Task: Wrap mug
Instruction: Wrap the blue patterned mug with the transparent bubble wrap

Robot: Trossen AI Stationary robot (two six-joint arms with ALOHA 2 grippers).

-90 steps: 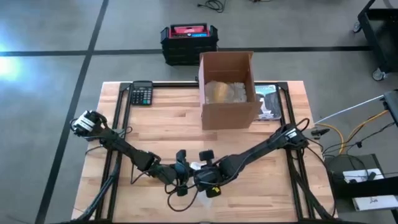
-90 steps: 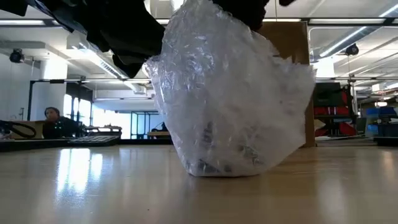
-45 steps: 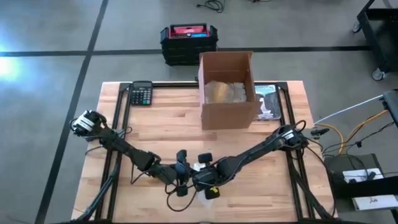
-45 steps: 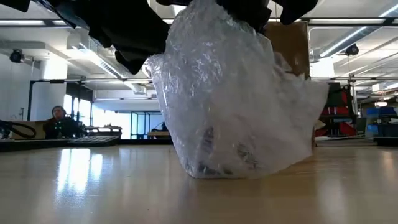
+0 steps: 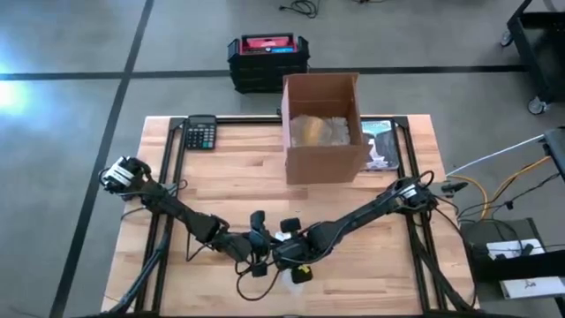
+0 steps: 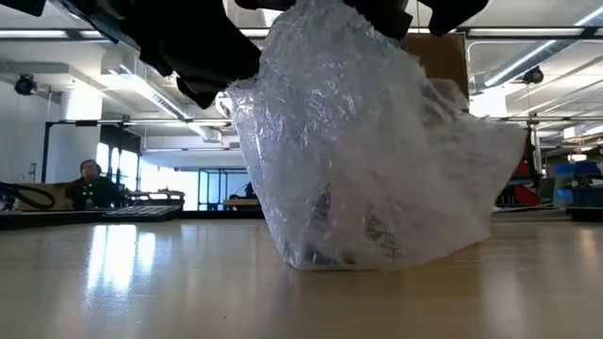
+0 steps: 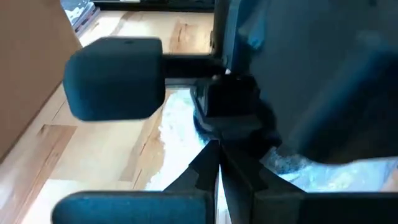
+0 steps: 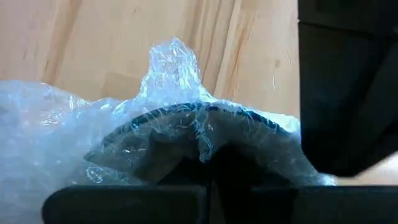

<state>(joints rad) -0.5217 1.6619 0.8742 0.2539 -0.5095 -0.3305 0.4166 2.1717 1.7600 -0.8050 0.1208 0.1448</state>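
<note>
I have both arms brought together at the front edge of the bench (image 5: 229, 177), near its middle, over the bubble wrap (image 6: 358, 160) bundle. The mug (image 8: 205, 146) sits inside it: through the right wrist camera I see a dark rim under the plastic, which is draped across the opening, with a peak of film standing up beyond it. From table height the wrap forms a tall crumpled tent resting on the wood, spreading loose toward one side.

The left pincer (image 5: 257, 240) and the right pincer (image 5: 288, 242) hang just above the bundle, close to each other. In the left wrist view the left one's fingertips are closed together over the wrap, so I judge it shut. For the right one I cannot tell whether it grips the film or only touches it.

I judge the wrapping to be midway: the mug is covered but the wrap is loose. Next I would gather the flared side in against the mug, holding the top down so nothing tips.

The cardboard box (image 5: 323, 128) waits at the far edge.
</note>
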